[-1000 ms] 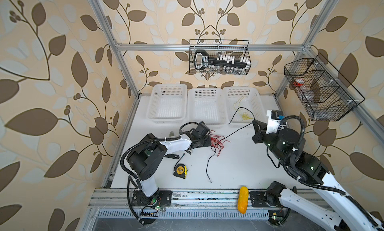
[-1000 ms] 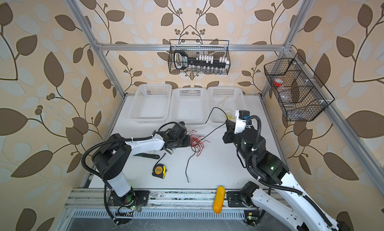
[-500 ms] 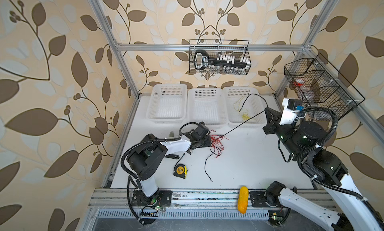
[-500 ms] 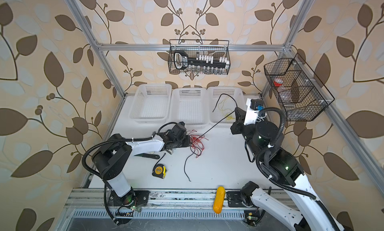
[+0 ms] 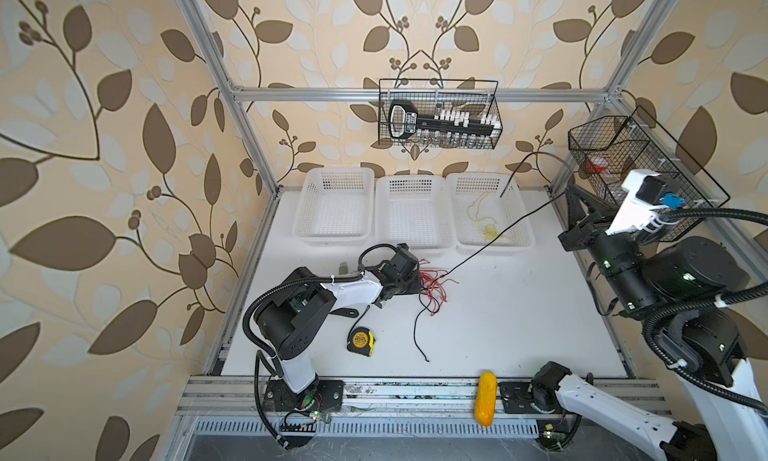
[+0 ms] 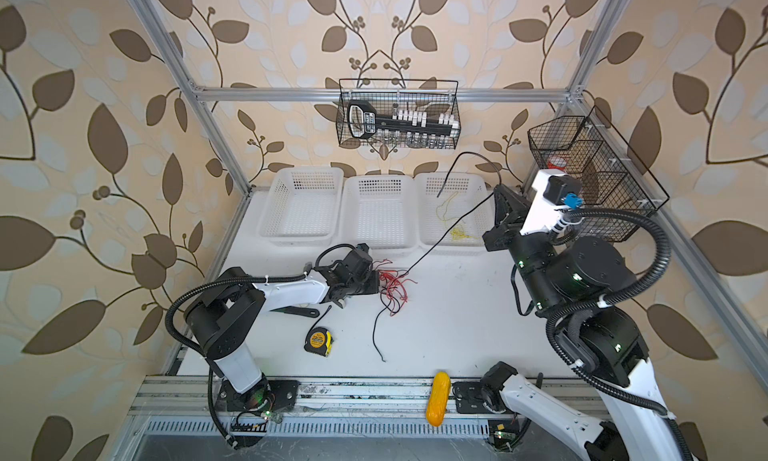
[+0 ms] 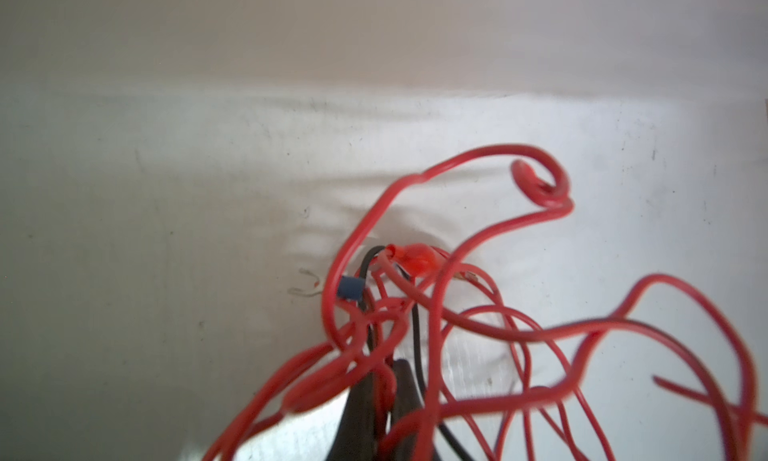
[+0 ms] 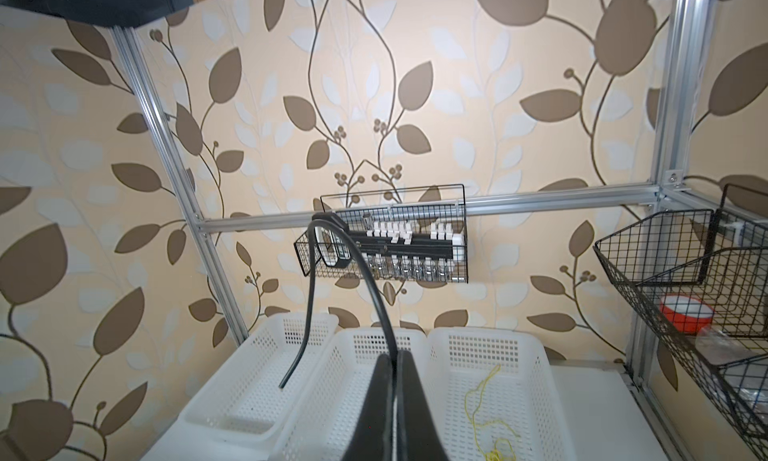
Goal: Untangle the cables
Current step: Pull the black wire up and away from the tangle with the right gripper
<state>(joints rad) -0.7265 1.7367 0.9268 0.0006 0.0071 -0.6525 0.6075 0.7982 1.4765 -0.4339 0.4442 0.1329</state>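
White surface [image 5: 519, 313] inside a framed cell with leaf-pattern walls [image 5: 124, 189]; three white baskets [image 5: 411, 180] along the far edge.

Item 1, red cables [image 5: 434, 286]: a loose knot left of the surface's middle. It is held low at the surface by the left fingers [image 7: 357, 421], which are clamped tight on its strands.

Item 2, black cable [image 5: 478, 251]: leaves the red knot in a straight raised line toward the far right corner, passing over the front corner of the right-hand basket [image 5: 482, 176]; long axis diagonal. It is gripped high above the surface by the right fingers [image 8: 380, 396], pinched together on it. The free end arcs over and hangs past the grip. A slack tail lies on the surface, running from the knot toward the near edge.

Item 3, yellow cable [image 5: 488, 226]: inside the right-hand basket, apart from the knot.

Governing relation: the knot lies down and leftward from the right fingers, along the cable's own line; the right arm is nearer the free run.

Change over the last second: the right fingers have risen and drawn back toward the corner, taking the sag out of the black cable; the left fingers and knot are unmoved.
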